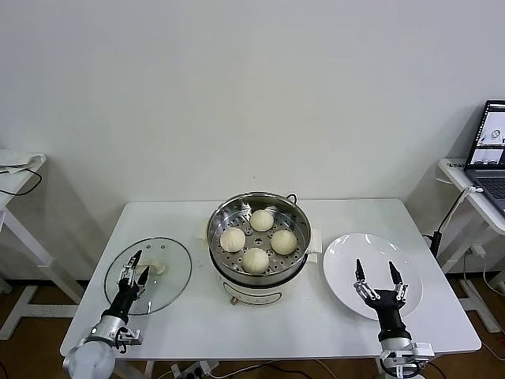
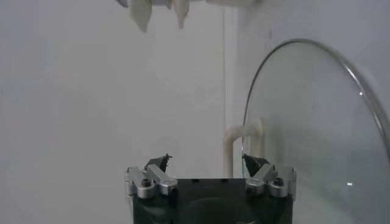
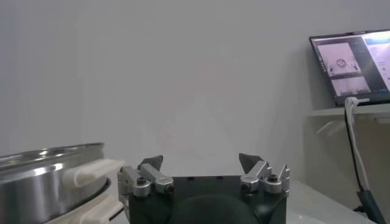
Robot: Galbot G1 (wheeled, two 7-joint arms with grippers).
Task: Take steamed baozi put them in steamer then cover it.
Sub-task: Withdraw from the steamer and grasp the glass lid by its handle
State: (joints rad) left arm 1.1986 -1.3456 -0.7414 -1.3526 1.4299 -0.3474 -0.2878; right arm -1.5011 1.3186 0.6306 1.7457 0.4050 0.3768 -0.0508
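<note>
Baozi (image 1: 256, 260), four of them, sit in the steamer (image 1: 256, 245) between both spread-fingered grippers, the cover (image 1: 149, 275) lying flat under the left gripper (image 1: 135, 266), the right gripper (image 1: 378, 275) over a white plate (image 1: 372, 275), while its wrist view and the head view both show a laptop (image 3: 355, 66).

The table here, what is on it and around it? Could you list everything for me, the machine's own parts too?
steamed baozi: four, cream-white, inside the steamer
steamer: one, shiny steel on a white base, table centre
cover: one, clear glass, flat on the table left of the steamer
plate: one, white, bare, right of the steamer
table: one, white
laptop: one, on a side table far right
left gripper: one, black, open, over the cover
right gripper: one, black, open, over the plate
</note>
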